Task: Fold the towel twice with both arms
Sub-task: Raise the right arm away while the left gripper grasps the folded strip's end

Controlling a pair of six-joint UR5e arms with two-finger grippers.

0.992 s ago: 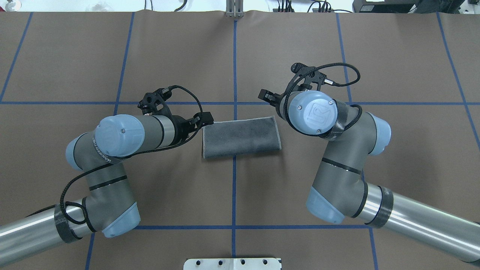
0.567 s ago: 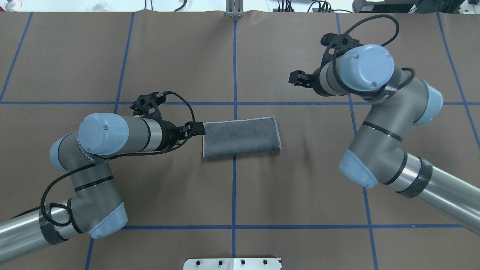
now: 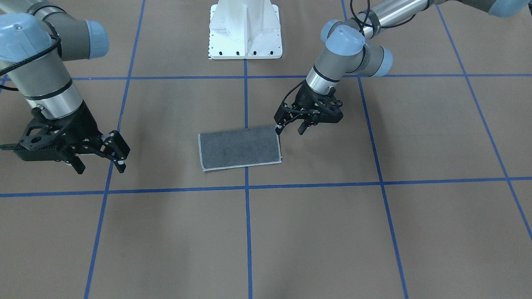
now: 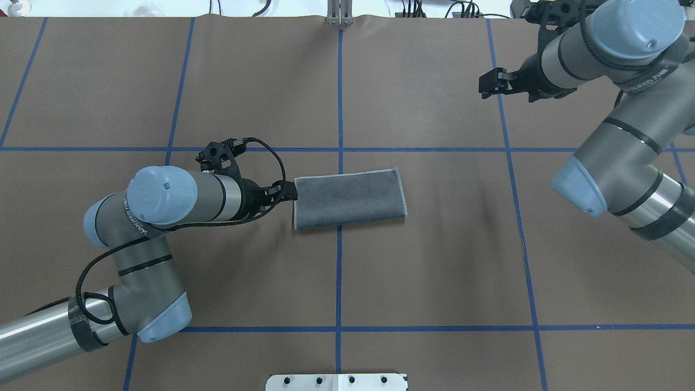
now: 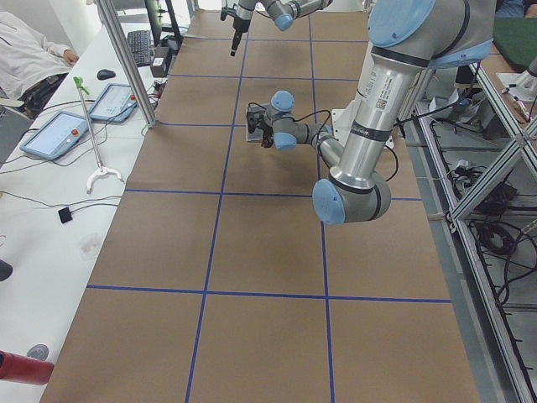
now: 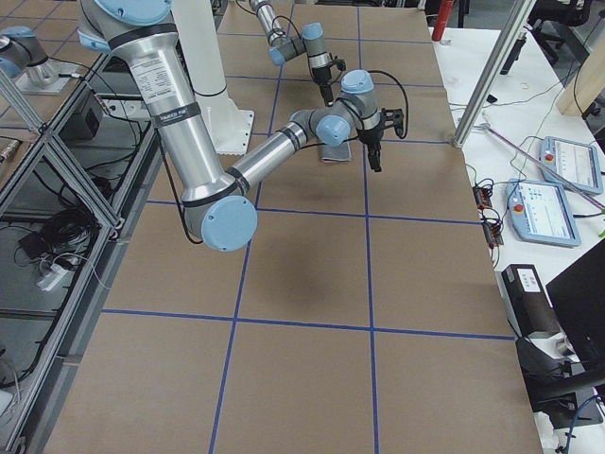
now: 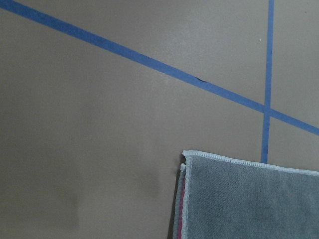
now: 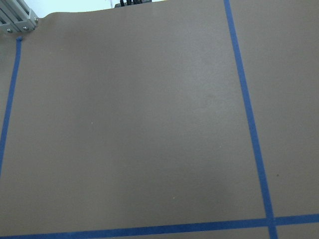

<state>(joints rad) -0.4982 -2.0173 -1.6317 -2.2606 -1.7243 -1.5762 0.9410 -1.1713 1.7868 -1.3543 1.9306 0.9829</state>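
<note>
Right pincer (image 3: 101, 163) hangs spread and empty above the tabletop (image 4: 434, 271), near its far edge toward the right corner, well apart from the towel (image 4: 347, 198). Lower down, the left pincer (image 3: 289, 127), also parted and holding nothing, sits at the towel's short edge on the robot's left, one fingertip just beside a corner. The towel lies flat at the tabletop's centre, folded into a rectangle, grey face up, a pink sliver (image 7: 180, 219) showing between its layers.

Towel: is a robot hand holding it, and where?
Nothing is held. The left gripper is open beside the towel's corner; the right gripper is open, well apart.
</note>
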